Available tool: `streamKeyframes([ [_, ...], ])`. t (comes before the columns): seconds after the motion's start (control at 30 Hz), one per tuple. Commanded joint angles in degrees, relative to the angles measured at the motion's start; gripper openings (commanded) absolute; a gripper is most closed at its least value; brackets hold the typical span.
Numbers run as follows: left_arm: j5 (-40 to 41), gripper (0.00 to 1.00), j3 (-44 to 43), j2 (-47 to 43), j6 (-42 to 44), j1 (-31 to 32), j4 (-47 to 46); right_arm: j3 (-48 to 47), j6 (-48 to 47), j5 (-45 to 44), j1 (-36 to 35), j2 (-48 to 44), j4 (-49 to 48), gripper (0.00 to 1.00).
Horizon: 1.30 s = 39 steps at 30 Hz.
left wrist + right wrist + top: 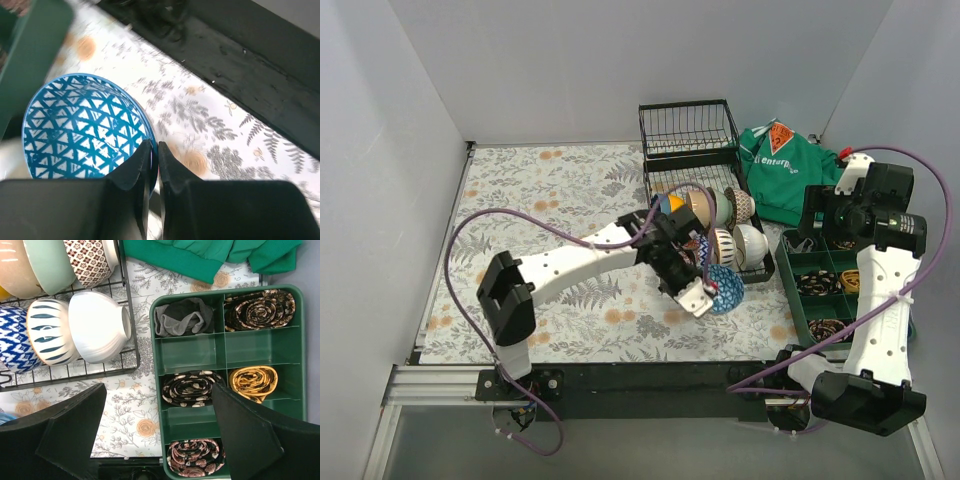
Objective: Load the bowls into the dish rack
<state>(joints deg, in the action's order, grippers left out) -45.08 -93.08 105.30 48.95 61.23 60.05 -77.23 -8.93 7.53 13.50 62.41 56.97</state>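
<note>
My left gripper (154, 147) is shut on the rim of a blue bowl with a white triangle pattern (80, 130). One finger sits inside the rim and one outside. From above, this blue bowl (727, 291) hangs tilted over the mat just in front of the black wire dish rack (688, 125), gripped by the left gripper (706, 290). The dish rack (75, 376) holds several bowls on edge, among them a white one (97, 325), a striped one (47, 330) and a brown patterned one (92, 260). My right gripper (160, 410) is open and empty, over the left edge of the green tray.
A green compartmented tray (155, 365) with rolled fabric pieces stands right of the rack. A green garment (785, 170) lies behind the tray. The floral mat (550, 200) stretches left of the rack. A black rail (260, 75) runs along the near edge.
</note>
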Motion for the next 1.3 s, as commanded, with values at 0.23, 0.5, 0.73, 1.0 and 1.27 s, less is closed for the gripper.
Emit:
streamKeyframes([
  [0.23,-4.4,0.0,9.8,-15.4,-83.6,-12.5,-45.8,-8.5,1.7,2.1,0.3,5.2,-3.1,0.95],
  [0.5,12.5,0.0,25.5,-21.3,-122.6,-16.2,-79.6,-9.0,-0.5,-0.1,0.4,7.7,-1.4,0.95],
  [0.73,24.4,0.0,27.6,-19.7,-141.5,-20.9,-80.0,-6.8,-1.2,-0.9,0.4,8.3,-1.1,0.94],
  [1.0,31.5,0.0,30.7,-18.9,-164.9,-23.0,-74.2,-5.7,-2.8,-3.4,0.3,8.6,-0.8,0.94],
  [1.27,32.4,0.0,32.8,-17.5,-175.3,-22.8,-71.5,-3.9,-4.1,-5.2,0.4,8.9,-0.9,0.93],
])
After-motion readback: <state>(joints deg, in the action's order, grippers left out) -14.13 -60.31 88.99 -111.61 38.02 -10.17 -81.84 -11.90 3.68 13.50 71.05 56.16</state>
